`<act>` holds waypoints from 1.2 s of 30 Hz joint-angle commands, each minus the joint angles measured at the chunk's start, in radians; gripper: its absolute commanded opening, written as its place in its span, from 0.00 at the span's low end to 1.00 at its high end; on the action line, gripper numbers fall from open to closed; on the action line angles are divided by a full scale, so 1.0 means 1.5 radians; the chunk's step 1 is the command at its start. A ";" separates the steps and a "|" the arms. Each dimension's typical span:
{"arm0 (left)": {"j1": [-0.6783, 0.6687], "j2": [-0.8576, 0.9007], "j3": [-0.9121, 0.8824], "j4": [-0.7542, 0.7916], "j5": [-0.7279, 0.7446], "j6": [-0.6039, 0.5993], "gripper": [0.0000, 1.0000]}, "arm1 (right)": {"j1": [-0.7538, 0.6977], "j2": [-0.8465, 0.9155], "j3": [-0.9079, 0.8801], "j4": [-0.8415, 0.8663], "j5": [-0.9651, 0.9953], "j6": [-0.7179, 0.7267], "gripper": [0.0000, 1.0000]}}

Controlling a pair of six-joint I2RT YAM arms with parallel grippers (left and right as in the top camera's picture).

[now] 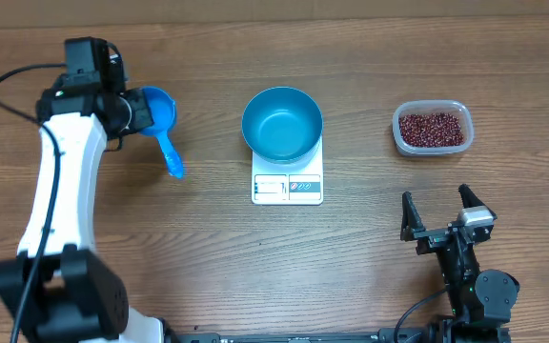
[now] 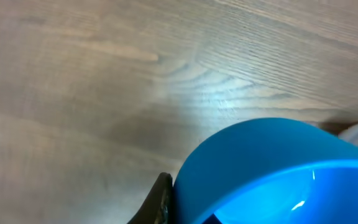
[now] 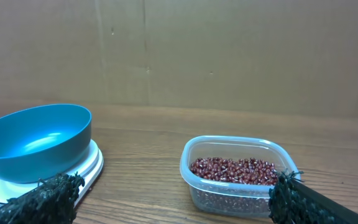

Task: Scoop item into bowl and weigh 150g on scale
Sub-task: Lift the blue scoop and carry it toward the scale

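Overhead | bowl (image 1: 282, 124) overhangs scale (image 1: 287, 183) far edge | tub (image 1: 398, 134) of beans (image 1: 434, 128) well apart

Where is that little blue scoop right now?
In the overhead view, the blue scoop is on the robot's left side, its cup in the left gripper, left of the teal bowl on the scale.

- The left arm is stretched forward, with the left hand (image 1: 141, 112) pinched tight on a blue scoop (image 1: 161, 107).
- The right arm is tucked back, with the right hand (image 1: 436, 196) spread wide.
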 commanded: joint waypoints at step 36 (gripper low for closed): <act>-0.187 -0.066 0.009 -0.372 -0.091 -0.638 0.04 | 0.003 -0.007 -0.007 0.004 0.002 -0.001 1.00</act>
